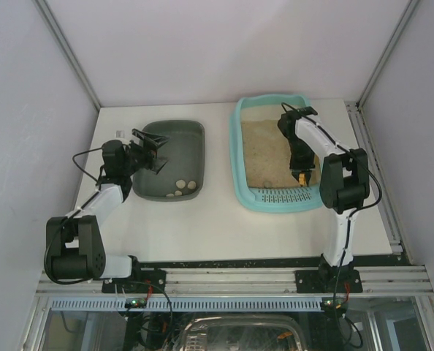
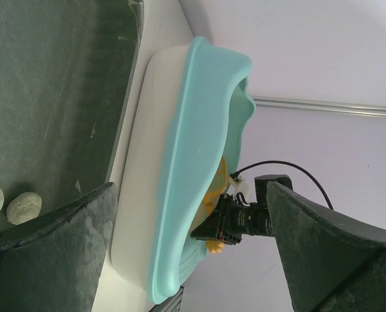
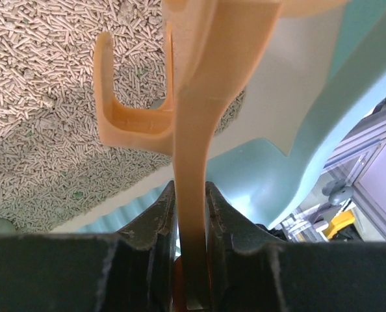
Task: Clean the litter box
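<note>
The light-teal litter box with beige litter stands at the right of the table. My right gripper is inside it near the perforated strip, shut on the handle of an orange scoop. In the right wrist view the gripper clamps the handle above pellet litter; the scoop's head is cut off at the top. My left gripper is open and empty over the dark tub. In the left wrist view its fingers stand wide apart.
The dark grey-green tub holds a few pale clumps at its near end, also seen in the left wrist view. The litter box's outer wall and my right gripper with the scoop show there. Grey walls enclose the white table.
</note>
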### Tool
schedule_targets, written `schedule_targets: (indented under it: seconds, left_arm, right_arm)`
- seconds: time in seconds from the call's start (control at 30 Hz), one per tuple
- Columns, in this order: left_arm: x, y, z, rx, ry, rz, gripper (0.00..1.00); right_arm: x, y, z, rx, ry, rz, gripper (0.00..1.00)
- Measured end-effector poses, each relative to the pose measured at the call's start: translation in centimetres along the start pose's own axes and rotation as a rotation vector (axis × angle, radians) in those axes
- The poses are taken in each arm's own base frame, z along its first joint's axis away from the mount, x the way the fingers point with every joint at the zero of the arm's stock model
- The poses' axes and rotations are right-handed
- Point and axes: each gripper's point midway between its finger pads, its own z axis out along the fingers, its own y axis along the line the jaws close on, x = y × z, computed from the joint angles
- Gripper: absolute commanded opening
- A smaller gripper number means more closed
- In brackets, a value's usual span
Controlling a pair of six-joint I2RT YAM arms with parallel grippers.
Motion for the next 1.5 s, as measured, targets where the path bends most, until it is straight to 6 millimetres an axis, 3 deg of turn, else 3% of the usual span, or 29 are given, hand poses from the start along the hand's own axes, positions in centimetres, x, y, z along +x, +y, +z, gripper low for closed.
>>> schedule_targets:
  seconds: [0.17,0.33,0.57,0.77,1.17,1.5]
  left_arm:
    - [0.0,0.0,0.0,-0.001,0.0,0.0,1.0]
    - [0.0,0.1,0.0,-0.003,0.001,-0.002,1.0]
    - [0.1,0.3,0.0,-0.014,0.004,-0.007,1.0]
    - [0.1,0.6,0.1,-0.021,0.006,-0.01,1.0]
    - [0.0,2.5,0.3,-0.088,0.001,0.012,1.0]
    - [0.1,3.8,0.2,-0.148,0.0,0.051,1.0]
  right_arm:
    - [-0.5,0.3,0.5,-0.016,0.017,-0.01,0.0]
    - [-1.1,2.3,2.4,-0.041,0.072,-0.027,0.0]
    - [-2.7,6.9,0.8,-0.146,0.051,-0.054,0.0]
    - [-3.5,10.2,-1.6,-0.338,0.025,-0.044,0.0]
    - [-3.3,10.8,-0.8,-0.546,0.008,0.004,0.0]
    - [-5.8,14.4,-1.3,-0.818,-0.062,-0.024,0.0]
